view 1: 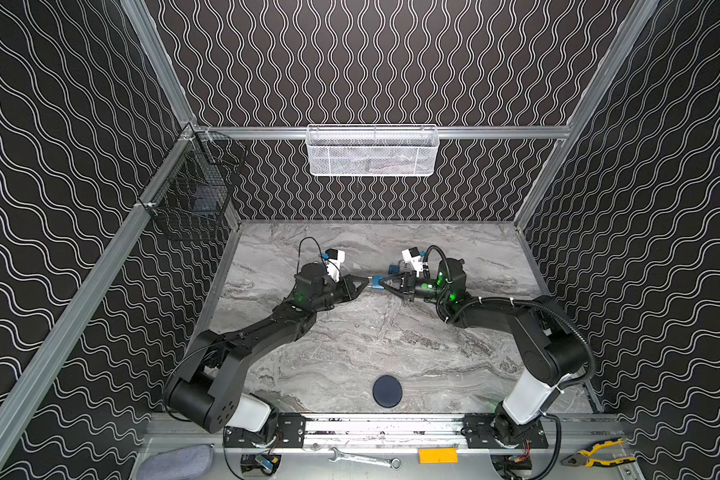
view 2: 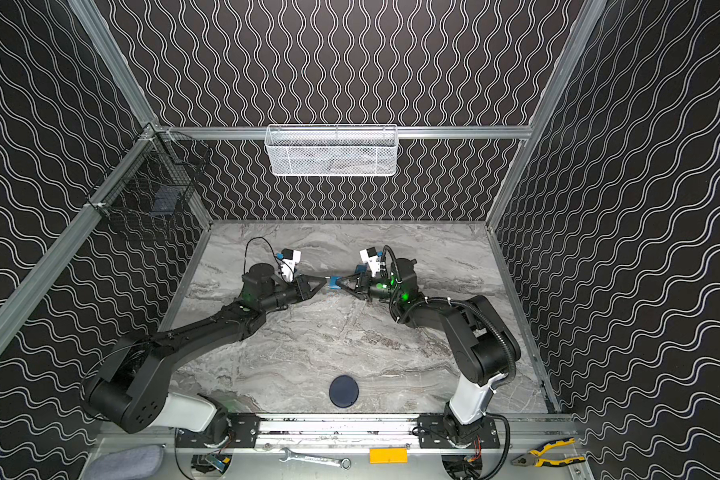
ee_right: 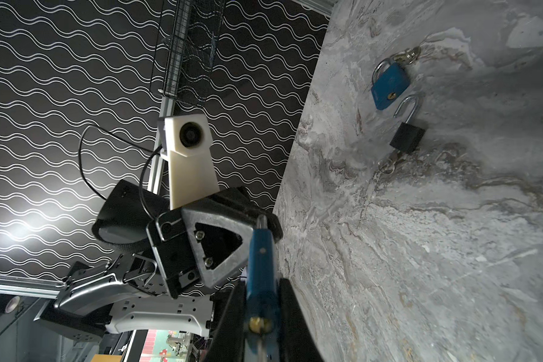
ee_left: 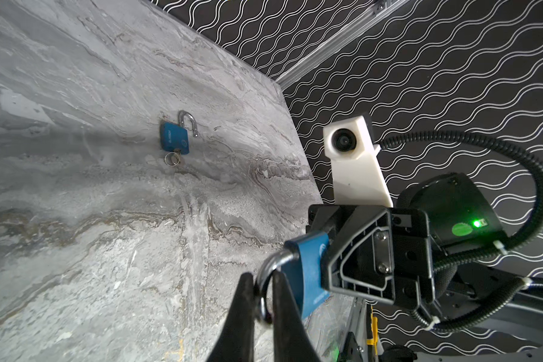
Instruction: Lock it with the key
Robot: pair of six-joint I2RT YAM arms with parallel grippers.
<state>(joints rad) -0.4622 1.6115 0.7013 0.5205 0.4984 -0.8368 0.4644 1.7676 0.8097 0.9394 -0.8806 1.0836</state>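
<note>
**A:** What does the left claw (ee_left: 261,286) have hold of?

**B:** Its jaws are pinched nearly shut on the metal loop (ee_left: 271,263) of the blue padlock (view 1: 377,282). The right claw (ee_right: 261,291) faces it, clamped narrow on the padlock's flat sides. So the padlock hangs in the air between them, above the middle of the table (view 1: 391,340).

**A:** And the key?

**B:** Hard to say. There's a brass spot (ee_right: 257,323) on the bottom end of the body. Keyhole or key, I cannot tell.

**A:** How should this step go?

**B:** I judge it's pressing the loop home. Hold the right claw rigid and push the left one straight along the loop's legs. Don't twist, or the free leg may miss its hole. A pinch on round steel can slip, so go slowly. A black lock (ee_right: 407,138) and another blue lock (ee_right: 389,84) lie on the table close together, out of the way.
</note>
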